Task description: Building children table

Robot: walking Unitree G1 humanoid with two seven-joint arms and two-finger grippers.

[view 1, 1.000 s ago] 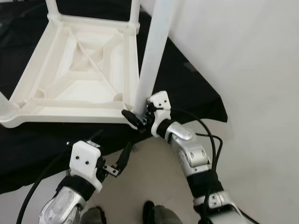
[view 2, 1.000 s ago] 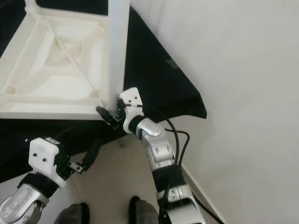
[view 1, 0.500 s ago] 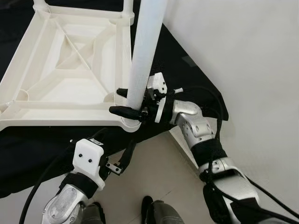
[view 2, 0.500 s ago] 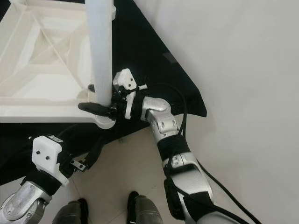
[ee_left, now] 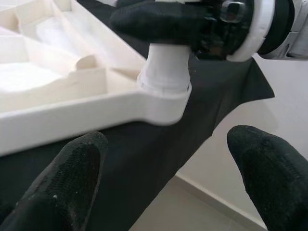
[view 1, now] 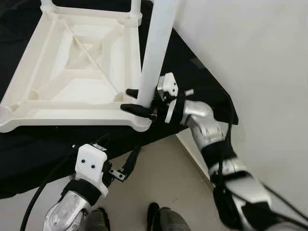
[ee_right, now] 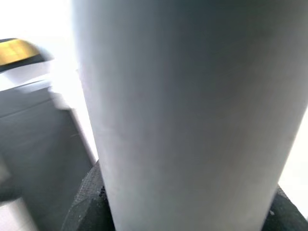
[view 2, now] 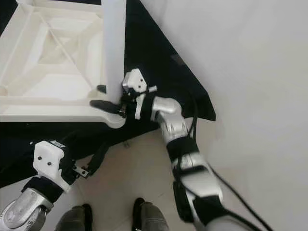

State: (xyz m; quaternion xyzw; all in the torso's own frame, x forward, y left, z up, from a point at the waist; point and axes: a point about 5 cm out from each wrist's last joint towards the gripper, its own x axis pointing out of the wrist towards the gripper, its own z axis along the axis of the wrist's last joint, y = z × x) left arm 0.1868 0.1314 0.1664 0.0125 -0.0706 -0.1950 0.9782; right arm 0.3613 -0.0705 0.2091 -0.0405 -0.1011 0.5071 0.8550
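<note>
Inverted white table [view 1: 72, 96], leg [view 1: 156, 48] upright

Right hand clamps a white leg at the corner of an upturned white table.

The table [view 1: 72, 86] lies upside down on a black cloth [view 1: 29, 154], ribbed underside up. The right hand [view 1: 137, 101] has its two black fingers either side of the upright leg [view 1: 156, 48], just above the near corner socket. The left hand [view 1: 127, 166] hovers lower, over the pale floor [view 1: 163, 178] beside the cloth edge, fingers parted, gripping nothing. A white wall [view 1: 260, 62] rises on the right.
</note>
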